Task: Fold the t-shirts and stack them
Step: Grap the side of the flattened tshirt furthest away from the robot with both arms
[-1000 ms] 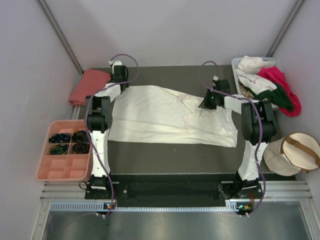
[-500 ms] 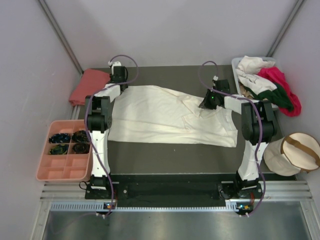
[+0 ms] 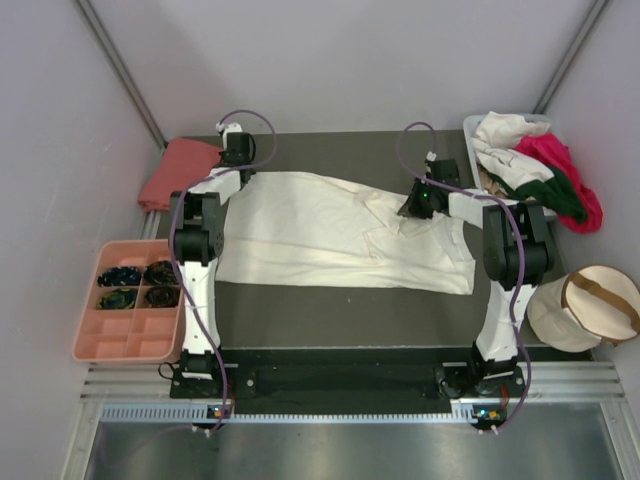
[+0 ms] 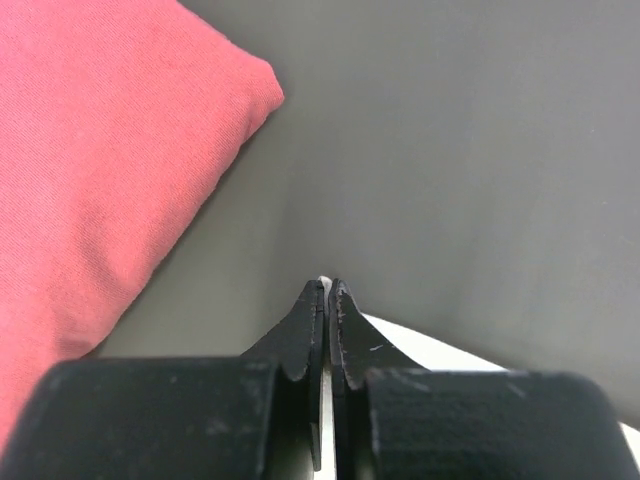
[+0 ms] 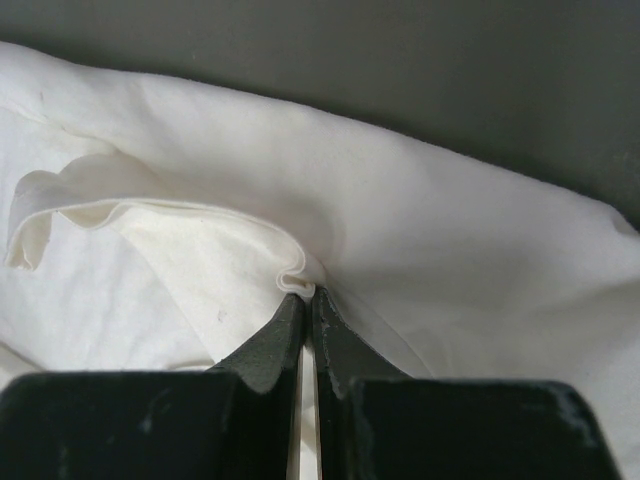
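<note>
While the large cream-white cotton t-shirt (image 3: 320, 240) lies unfolded, a mixed-colour shirt heap (image 3: 535, 165) waits. Left claw (image 4: 327, 285) and right claw (image 5: 308, 295) pinch the cream shirt's far edge.

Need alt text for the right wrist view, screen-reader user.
Right claw, shut, pinches a small raised fold of the cream-white t-shirt, seen close up from just behind the claw. The shirt fills most of the frame in soft wrinkles, with a loose curled edge at the left. The dark table shows along the top.

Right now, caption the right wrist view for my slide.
Right pincer shut on a raised fold of the cream-white t-shirt.
</note>
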